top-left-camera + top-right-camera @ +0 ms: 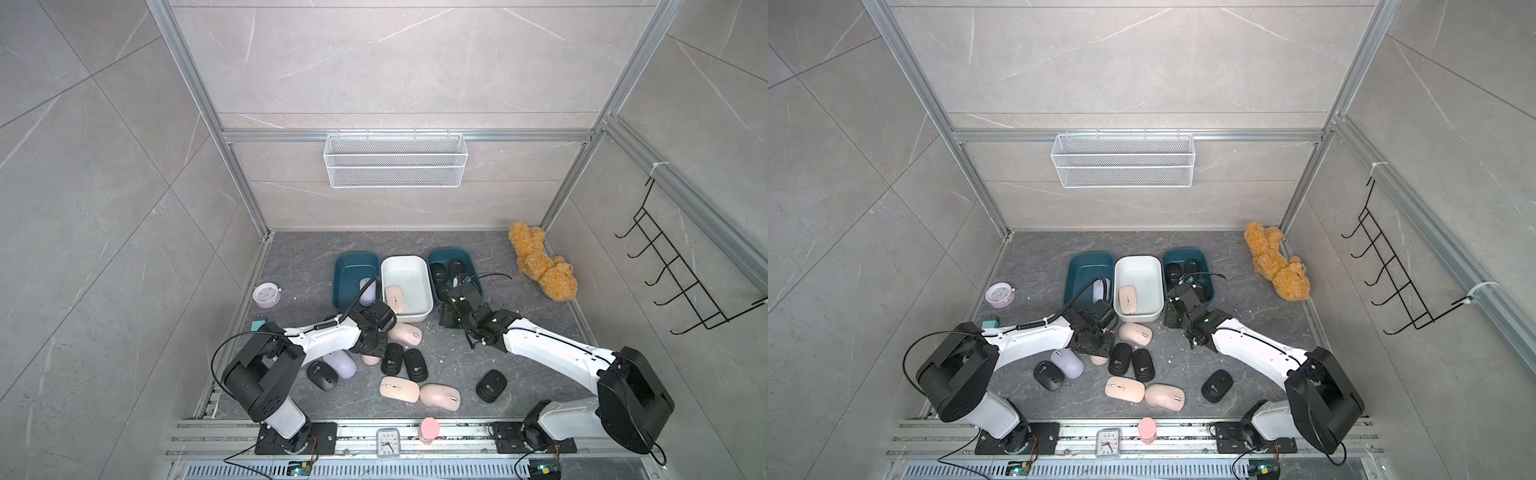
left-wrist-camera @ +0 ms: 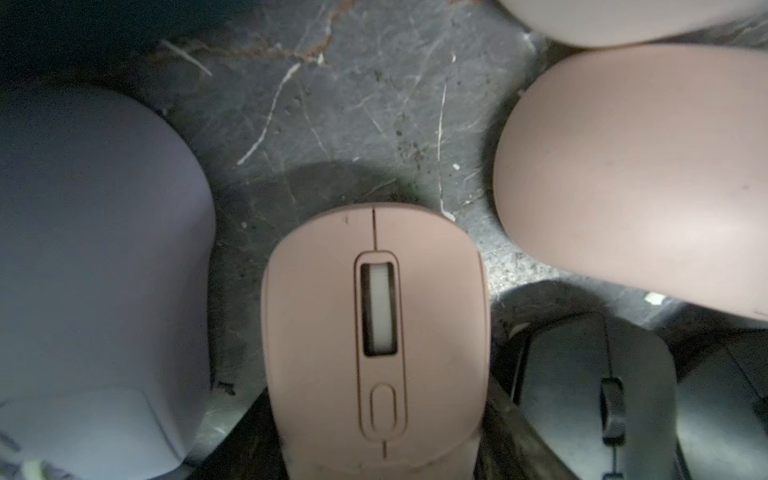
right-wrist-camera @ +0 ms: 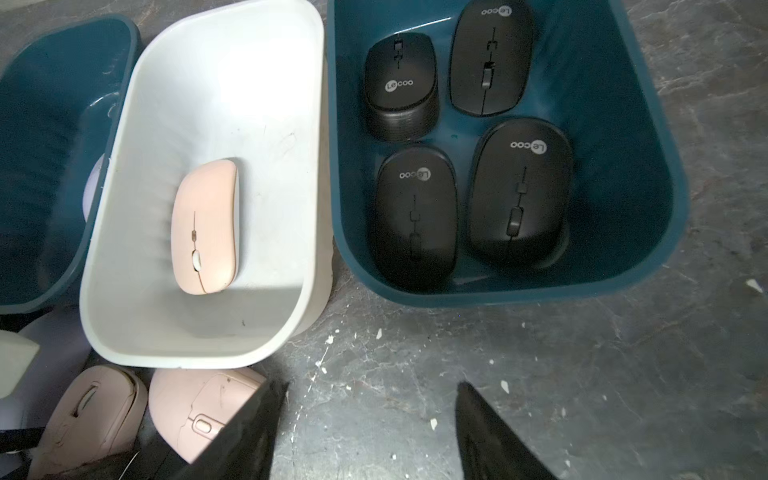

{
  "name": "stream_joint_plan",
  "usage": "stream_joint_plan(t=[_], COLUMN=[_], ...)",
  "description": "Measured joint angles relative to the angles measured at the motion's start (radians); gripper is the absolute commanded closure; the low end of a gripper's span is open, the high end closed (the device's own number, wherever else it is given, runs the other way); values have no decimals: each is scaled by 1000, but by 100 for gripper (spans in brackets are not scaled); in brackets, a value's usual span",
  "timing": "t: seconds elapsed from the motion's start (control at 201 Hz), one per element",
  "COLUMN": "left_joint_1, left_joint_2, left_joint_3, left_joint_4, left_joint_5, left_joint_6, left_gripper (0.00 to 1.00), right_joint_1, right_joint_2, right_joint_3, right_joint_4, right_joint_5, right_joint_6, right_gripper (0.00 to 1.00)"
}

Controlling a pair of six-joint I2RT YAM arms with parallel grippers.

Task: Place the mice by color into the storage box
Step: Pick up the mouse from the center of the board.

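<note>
Left end effector (image 2: 376, 419) is clamped on a pink mouse (image 2: 374, 311), amid loose mice (image 1: 415, 365) on the desk (image 1: 457, 357). Right end effector (image 3: 365, 432) gapes, holding nothing, over dark marbled stone flecked with white chips (image 3: 328, 338). Boxes (image 1: 409, 270) behind hold more mice. Grey tiled walls (image 1: 395, 62) and aluminium framing (image 1: 407, 136) enclose all.

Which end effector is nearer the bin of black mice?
Right. The right end effector hangs open just before the teal bin; the left end effector grips a pink mouse just before the white bin.
</note>
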Motion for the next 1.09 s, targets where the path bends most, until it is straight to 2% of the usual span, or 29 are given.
stream_joint_plan(t=[0.274, 0.697, 0.847, 1.091], left_joint_1=[-56, -76, -76, -76], left_joint_2=[-32, -318, -329, -291], left_joint_3=[2, -2, 51, 187], left_joint_4=[-47, -142, -187, -159], left_joint_5=[-69, -198, -225, -249], left_joint_6=[-50, -134, -129, -70], left_gripper=[57, 56, 56, 56], right_joint_1=[0, 0, 0, 0], right_joint_2=[0, -22, -39, -105], right_joint_3=[-8, -13, -13, -12], right_joint_4=[-1, 0, -1, -16], right_joint_5=[1, 0, 0, 21], right_joint_6=[0, 8, 8, 7], right_gripper=[32, 32, 32, 31])
